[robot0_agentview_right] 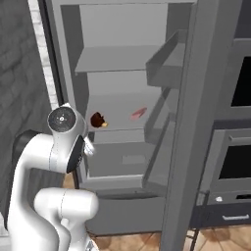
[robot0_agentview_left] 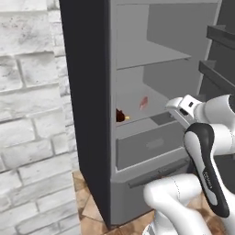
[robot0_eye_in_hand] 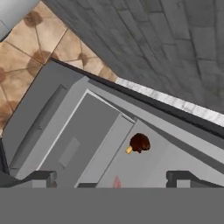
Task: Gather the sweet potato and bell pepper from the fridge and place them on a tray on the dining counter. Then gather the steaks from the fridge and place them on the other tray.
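The tall grey fridge (robot0_agentview_right: 117,162) stands open. On its shelf a dark reddish-brown rounded vegetable (robot0_eye_in_hand: 140,142) lies at nine o'clock of a small pink piece (robot0_agentview_left: 143,103). The two-finger pincer (robot0_eye_in_hand: 111,177) hangs spread wide, holding nothing.

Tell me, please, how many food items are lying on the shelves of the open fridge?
2: a dark brown item at the shelf's left edge, and a pinkish piece further right on the same shelf of the fridge. Others may be hidden in the drawer.
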